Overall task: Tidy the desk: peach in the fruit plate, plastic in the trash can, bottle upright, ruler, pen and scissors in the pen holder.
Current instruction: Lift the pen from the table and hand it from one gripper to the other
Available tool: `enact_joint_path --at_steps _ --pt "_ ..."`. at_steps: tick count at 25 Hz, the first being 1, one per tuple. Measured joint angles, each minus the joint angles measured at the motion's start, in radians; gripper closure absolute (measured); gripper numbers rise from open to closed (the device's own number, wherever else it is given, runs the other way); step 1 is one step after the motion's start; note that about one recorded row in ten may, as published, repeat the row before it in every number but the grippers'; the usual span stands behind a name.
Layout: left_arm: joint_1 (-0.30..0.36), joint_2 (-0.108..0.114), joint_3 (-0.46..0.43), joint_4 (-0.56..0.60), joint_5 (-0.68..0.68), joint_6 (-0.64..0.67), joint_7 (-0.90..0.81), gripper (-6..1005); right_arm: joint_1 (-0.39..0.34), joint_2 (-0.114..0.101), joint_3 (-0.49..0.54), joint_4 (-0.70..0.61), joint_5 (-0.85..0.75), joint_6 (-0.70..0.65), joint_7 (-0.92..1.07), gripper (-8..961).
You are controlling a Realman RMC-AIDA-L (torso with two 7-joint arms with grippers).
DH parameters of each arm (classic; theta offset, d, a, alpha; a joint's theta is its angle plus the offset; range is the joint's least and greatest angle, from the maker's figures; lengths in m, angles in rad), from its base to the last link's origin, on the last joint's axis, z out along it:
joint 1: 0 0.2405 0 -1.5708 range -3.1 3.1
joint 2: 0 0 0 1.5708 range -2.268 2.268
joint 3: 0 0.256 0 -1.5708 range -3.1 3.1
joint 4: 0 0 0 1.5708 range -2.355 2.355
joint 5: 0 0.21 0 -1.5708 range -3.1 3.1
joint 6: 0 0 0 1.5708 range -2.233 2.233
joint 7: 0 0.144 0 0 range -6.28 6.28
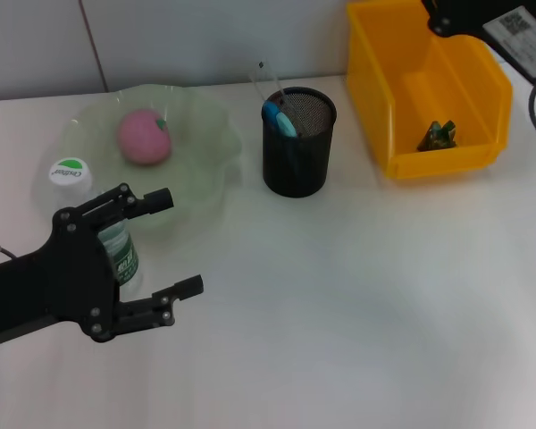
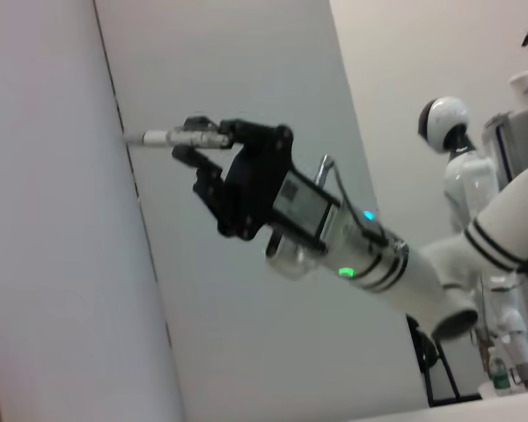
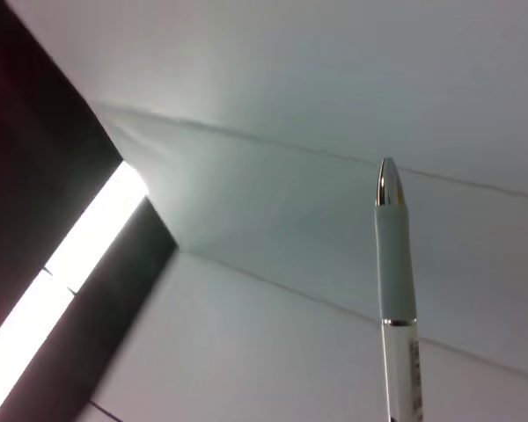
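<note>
pen holder (image 1: pixel 298 143): black metal mesh | bin (image 1: pixel 426 85): glossy yellow plastic | plate (image 1: pixel 201 147): translucent

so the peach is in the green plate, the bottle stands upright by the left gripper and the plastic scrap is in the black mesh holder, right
Not quite: the plastic scrap lies in the yellow bin, not the black mesh holder, as the head view shows. The peach is in the green plate; the bottle stands by the left gripper.

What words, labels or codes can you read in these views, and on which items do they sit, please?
Bottle cap: green logo, too blurred to read.
Bottle label: white print on green, too small to read.
Right gripper body: QR-style sticker, not readable.
Pen barrel: tiny print, unreadable.
</note>
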Motion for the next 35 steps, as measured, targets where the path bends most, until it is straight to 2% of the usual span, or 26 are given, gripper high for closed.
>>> enact_joint_path --at_steps 4,5,6,8,9,10,11,12,13,15,17,18,20,21,25,27,35 --pt "0.004 0.000 0.001 0.001 -0.023 0.018 0.002 174 0.011 -0.005 -0.007 0.032 0.010 -0.015 -0.076 751" --pt "0.005 0.000 0.003 0.000 -0.029 0.024 0.002 174 0.000 -0.015 -0.014 -0.026 -0.033 -0.011 -0.170 750" --pt "0.005 -0.001 0.006 -0.003 -0.043 0.038 0.002 174 0.000 -0.015 -0.014 -0.026 -0.033 -0.011 -0.170 749" --pt "0.005 -0.002 0.011 -0.007 -0.060 0.051 -0.001 174 -0.016 -0.028 -0.011 -0.090 -0.104 0.002 -0.275 747" --pt "0.005 -0.004 0.032 -0.023 -0.108 0.080 -0.007 174 -0.026 -0.036 -0.006 -0.113 -0.136 0.012 -0.348 746" --pt "0.004 -0.004 0.076 -0.042 -0.168 0.101 -0.015 174 -0.050 -0.053 0.002 -0.142 -0.181 0.035 -0.518 745" --pt "0.004 -0.004 0.076 -0.042 -0.168 0.101 -0.015 174 -0.050 -0.053 0.002 -0.142 -0.181 0.035 -0.518 744" --pt "0.005 -0.004 0.101 -0.047 -0.200 0.108 -0.022 175 -0.075 -0.067 0.006 -0.157 -0.209 0.054 -0.690 743" --pt "0.007 -0.003 0.135 -0.051 -0.241 0.114 -0.035 175 -0.075 -0.067 0.006 -0.157 -0.209 0.054 -0.690 742" --pt "0.009 -0.004 0.206 -0.054 -0.333 0.110 -0.066 175 -0.109 -0.080 0.006 -0.179 -0.252 0.088 -0.925 740" --pt "0.006 -0.004 0.239 -0.054 -0.364 0.097 -0.083 175 -0.121 -0.082 0.006 -0.202 -0.310 0.103 -1.030 738" --pt "0.002 -0.004 0.259 -0.053 -0.383 0.088 -0.094 175 -0.121 -0.082 0.006 -0.202 -0.310 0.103 -1.030 737" --pt "-0.015 -0.005 0.302 -0.050 -0.415 0.048 -0.125 175 -0.126 -0.082 0.006 -0.251 -0.440 0.107 -1.072 735" --pt "-0.033 -0.005 0.335 -0.046 -0.436 0.015 -0.152 175 -0.126 -0.082 0.006 -0.251 -0.440 0.107 -1.072 734" --pt "-0.075 -0.006 0.377 -0.014 -0.457 -0.056 -0.225 175 -0.133 -0.064 0.017 -0.330 -0.606 0.107 -1.079 730" --pt "-0.078 -0.006 0.380 -0.005 -0.457 -0.068 -0.233 175 -0.135 -0.062 0.017 -0.343 -0.618 0.103 -1.080 728" --pt "-0.086 -0.004 0.467 0.145 -0.453 -0.293 -0.309 175 -0.131 -0.059 0.006 -0.397 -0.664 0.025 -1.046 720"
